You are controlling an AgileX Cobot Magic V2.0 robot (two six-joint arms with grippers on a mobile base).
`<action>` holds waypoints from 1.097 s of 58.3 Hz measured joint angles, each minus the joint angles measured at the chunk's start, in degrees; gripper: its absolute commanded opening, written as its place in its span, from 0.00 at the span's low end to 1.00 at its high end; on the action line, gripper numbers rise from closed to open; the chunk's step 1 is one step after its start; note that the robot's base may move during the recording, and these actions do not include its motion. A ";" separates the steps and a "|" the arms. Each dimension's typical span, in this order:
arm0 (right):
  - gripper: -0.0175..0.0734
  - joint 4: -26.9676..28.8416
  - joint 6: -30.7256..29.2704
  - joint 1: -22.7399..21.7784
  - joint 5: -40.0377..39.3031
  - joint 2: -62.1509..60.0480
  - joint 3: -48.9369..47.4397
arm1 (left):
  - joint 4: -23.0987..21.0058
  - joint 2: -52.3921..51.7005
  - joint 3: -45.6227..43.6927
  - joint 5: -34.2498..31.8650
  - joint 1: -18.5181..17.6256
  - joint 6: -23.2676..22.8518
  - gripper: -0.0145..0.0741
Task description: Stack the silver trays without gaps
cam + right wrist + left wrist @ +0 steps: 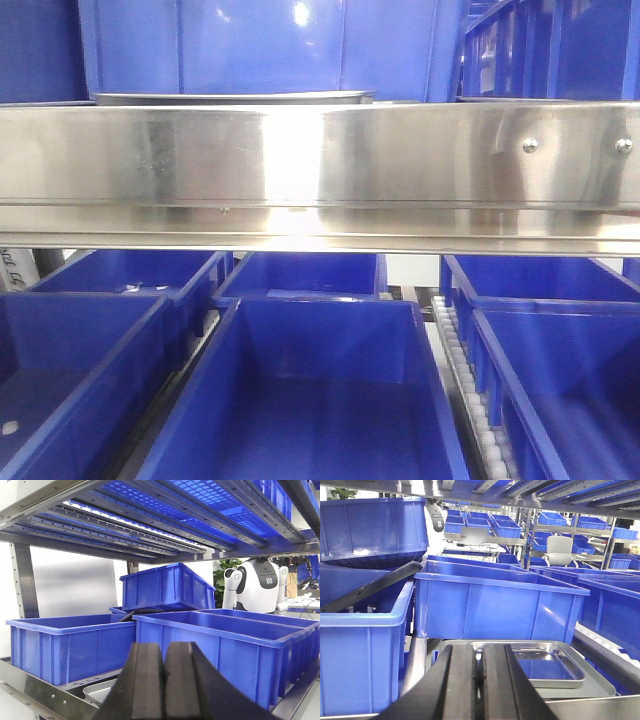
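Silver trays [547, 667] seen on shelf just behind front rail, before blue bins [495, 605]: smaller tray nested in larger, seemingly flush. Left gripper [479, 680] held above rail, fingers pressed together, nothing pinched. Right gripper [162, 680] likewise closed, empty. Judged: rims to be checked square, seated flat, corners aligned. Front view shows only tray edge [230, 98] above steel rail [320, 160]; nesting visible solely from left wrist. Right wrist catches one tray corner [100, 692].

We see only the silver trays' [232, 98] rim above the steel rail [300, 160]; the rail hides the rest of them.
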 measured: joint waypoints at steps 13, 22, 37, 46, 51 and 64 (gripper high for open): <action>0.11 0.00 0.00 -0.45 0.00 0.00 0.00 | 0.00 0.00 0.00 0.05 0.00 0.00 0.16; 0.11 -1.21 -0.05 -5.40 -0.50 0.00 0.00 | 0.00 0.00 0.00 0.14 0.00 0.00 0.16; 0.11 -2.23 -0.05 -24.22 -0.75 -0.03 2.37 | 0.00 0.00 0.00 0.14 0.00 0.00 0.16; 0.11 -2.25 -0.05 -32.56 -0.75 -0.03 6.67 | 0.00 0.00 0.00 0.14 0.00 0.00 0.16; 0.11 -2.36 -0.05 -34.00 -0.87 -0.14 10.27 | 0.00 0.00 0.00 0.14 0.00 0.00 0.16; 0.11 -2.48 -0.05 -34.13 -7.47 -2.82 22.75 | 0.00 0.00 0.00 0.14 0.00 0.00 0.16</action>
